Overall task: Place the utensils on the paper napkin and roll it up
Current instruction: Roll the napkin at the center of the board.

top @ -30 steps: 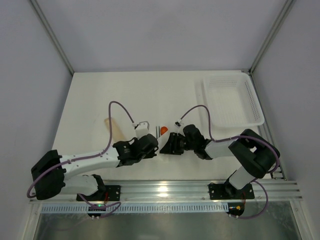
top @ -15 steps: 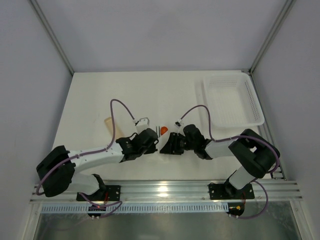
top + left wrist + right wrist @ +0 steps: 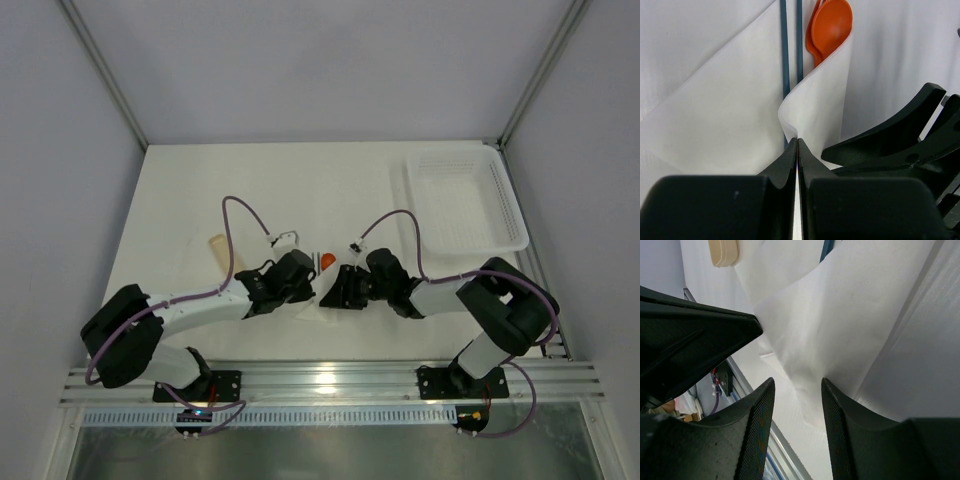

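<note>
Left gripper has its jaws pressed together, pinching a raised fold of the napkin at mid-frame of its wrist view. Above the fold, two blue rods and the orange spoon lie on the sheet, and the fold curls up against the spoon. Right gripper is just beside it, jaws apart, a napkin corner loose between them. Tan stick lies on the bare counter, left of centre in the top view, apart from the napkin. Basket sits upper right.

The paper napkin is white, the spoon orange, the thin rods dark blue, the stick tan.
</note>
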Controlling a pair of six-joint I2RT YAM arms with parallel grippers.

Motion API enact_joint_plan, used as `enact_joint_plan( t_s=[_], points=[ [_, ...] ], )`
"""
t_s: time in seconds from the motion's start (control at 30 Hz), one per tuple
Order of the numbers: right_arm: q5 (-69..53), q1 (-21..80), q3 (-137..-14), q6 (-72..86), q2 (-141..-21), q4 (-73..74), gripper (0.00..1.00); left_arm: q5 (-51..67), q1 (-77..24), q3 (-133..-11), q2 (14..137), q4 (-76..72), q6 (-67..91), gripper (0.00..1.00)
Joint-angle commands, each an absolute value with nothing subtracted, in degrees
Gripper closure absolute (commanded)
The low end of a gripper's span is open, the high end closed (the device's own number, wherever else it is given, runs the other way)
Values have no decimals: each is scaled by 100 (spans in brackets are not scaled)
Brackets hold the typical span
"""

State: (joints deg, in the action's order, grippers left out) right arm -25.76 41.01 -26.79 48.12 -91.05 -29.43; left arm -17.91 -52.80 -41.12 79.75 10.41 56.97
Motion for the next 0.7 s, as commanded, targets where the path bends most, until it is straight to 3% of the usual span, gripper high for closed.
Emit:
enact_joint_plan(
  t_s=[0.0, 0.27, 0.67],
  points=[
    [-2391, 4069, -2725, 4562, -9290, -2681, 53, -1784, -5265, -4104, 7963, 870, 5739, 100],
    [-2364, 4069, -2689, 4570, -9237, -2672, 53, -1617, -5282, -4060, 7217, 844, 5722, 100],
    [-2364, 4069, -2716, 4562, -9281, -2654, 53, -1407, -5282, -4113, 8023, 502, 5871, 100]
  ],
)
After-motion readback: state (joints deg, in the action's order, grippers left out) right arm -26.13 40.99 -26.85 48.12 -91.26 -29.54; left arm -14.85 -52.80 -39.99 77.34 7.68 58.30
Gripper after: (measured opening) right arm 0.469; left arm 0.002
